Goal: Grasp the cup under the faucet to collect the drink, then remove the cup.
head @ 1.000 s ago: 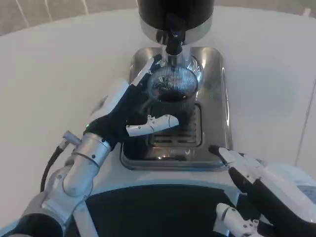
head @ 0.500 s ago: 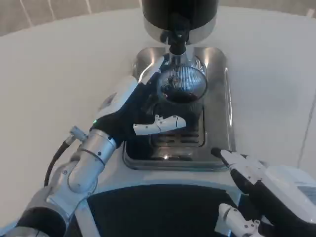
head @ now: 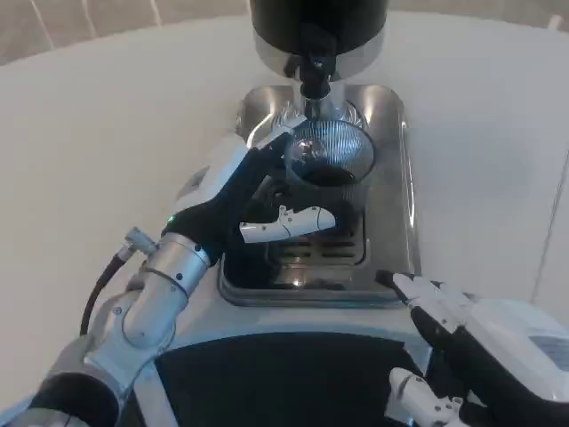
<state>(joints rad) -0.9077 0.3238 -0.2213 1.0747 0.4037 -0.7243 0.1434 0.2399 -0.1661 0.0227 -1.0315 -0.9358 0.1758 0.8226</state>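
A white counter [head: 107, 133] fills the scene, and a polished metal drip tray [head: 402, 178] sits on it at the centre. At the tray's far end stands a black drink dispenser [head: 317, 22], with its faucet [head: 315, 73] pointing straight down. The cup [head: 331, 165], clear and ribbed, is held in the air above the tray, directly below the faucet; dark liquid is visible inside it. The left hand [head: 244, 200] reaches in from the lower left and grips the cup: its black and white fingers [head: 267, 147] lie against the cup's left wall, and a white thumb [head: 289, 222] crosses in front of the cup's near side. The right hand [head: 462, 334] rests at the lower right, near the tray's front corner but apart from it, holding nothing, with its fingers extended and spread toward the tray.
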